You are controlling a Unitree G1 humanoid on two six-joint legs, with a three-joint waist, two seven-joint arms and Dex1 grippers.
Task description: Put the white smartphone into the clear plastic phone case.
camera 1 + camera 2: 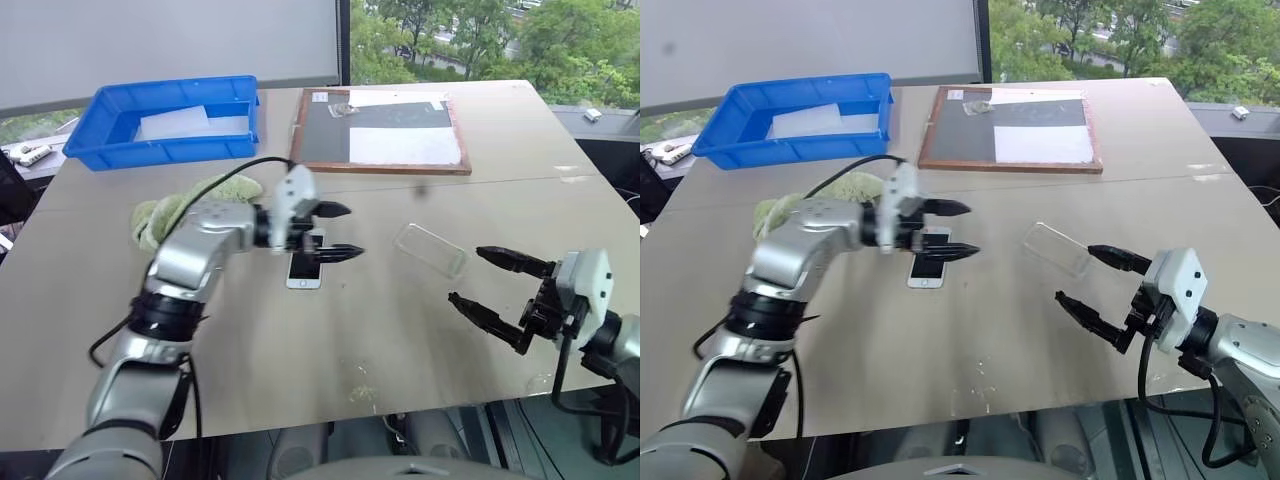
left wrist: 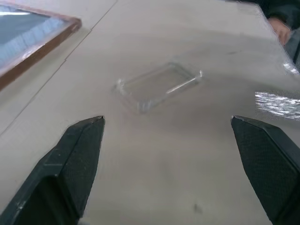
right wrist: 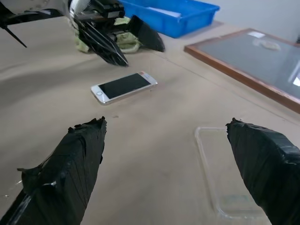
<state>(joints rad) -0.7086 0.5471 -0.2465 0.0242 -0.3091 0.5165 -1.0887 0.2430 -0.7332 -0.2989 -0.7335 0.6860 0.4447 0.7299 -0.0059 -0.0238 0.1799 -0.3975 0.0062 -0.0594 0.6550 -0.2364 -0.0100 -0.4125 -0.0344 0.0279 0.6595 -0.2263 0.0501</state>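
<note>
Lying empty, the clear plastic phone case [image 1: 430, 249] sits between both spread tools.

We see a beige table [image 1: 400, 340] carrying a bright blue bin [image 1: 165, 120] with a frosted white sheet [image 1: 175, 124] inside, a pale green cloth [image 1: 190, 200], and a reddish-brown framed board [image 1: 380, 130] whose face is split into dark grey and white patches. The phone [image 3: 123, 86] has a white bezel around a dark screen, and the phone case [image 1: 430, 250] is clear and colourless. Our left gripper [image 1: 335, 232] and right gripper [image 1: 490, 285] have black fingers on white housings, with silver-grey arms behind.
</note>
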